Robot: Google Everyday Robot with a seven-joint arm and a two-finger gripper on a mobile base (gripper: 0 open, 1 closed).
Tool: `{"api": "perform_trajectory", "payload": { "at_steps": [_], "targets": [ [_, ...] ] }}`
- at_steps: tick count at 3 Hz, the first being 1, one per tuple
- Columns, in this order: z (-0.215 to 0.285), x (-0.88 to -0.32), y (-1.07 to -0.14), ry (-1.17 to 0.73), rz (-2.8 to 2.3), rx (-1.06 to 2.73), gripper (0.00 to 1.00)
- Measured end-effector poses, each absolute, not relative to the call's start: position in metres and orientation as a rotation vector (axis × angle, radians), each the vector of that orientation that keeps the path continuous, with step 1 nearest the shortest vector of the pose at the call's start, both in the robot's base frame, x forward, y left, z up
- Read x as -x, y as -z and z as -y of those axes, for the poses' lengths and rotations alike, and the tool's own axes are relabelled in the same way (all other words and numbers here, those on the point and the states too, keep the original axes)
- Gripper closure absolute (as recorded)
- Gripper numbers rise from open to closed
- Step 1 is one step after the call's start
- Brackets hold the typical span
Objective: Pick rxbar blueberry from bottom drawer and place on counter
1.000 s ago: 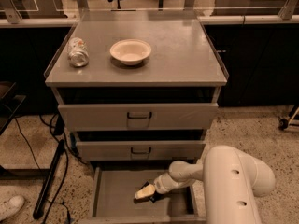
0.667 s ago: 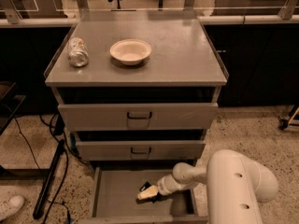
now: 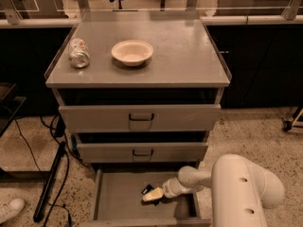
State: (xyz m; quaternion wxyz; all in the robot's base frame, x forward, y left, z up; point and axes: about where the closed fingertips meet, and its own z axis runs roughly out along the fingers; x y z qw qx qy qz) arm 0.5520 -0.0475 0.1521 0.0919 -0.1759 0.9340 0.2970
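Observation:
The bottom drawer [image 3: 113, 200] is pulled open at the foot of the cabinet, showing a plain grey floor. My gripper [image 3: 152, 195] reaches down into it from the right, on a thick white arm. A small dark object [image 3: 147, 189], likely the rxbar blueberry, shows right at the cream-coloured fingertips, near the drawer's middle. It is not gripped; whether it is touched I cannot tell. The counter [image 3: 189, 56] is the flat grey cabinet top above.
A crushed silver can [image 3: 78, 53] lies on the counter's left side and a cream bowl [image 3: 132, 52] sits near its middle. Two upper drawers [image 3: 140, 118] with dark handles are slightly open. A dark pole and cables lie on the floor at the left.
The gripper has shifted slightly down and back inside the bottom drawer. The dark object now shows at its tips.

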Motion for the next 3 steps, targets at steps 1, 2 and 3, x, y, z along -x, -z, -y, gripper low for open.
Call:
{"api": "perform_trajectory", "payload": {
  "at_steps": [1,2,3],
  "targets": [
    [0.044,-0.548,-0.148,-0.895,-2.783,0.543,0.00],
    [0.033,-0.550,-0.140,-0.905,-2.776,0.575,0.00],
    [0.019,-0.554,-0.134,-0.962,-2.752,0.595,0.00]
  ]
}}
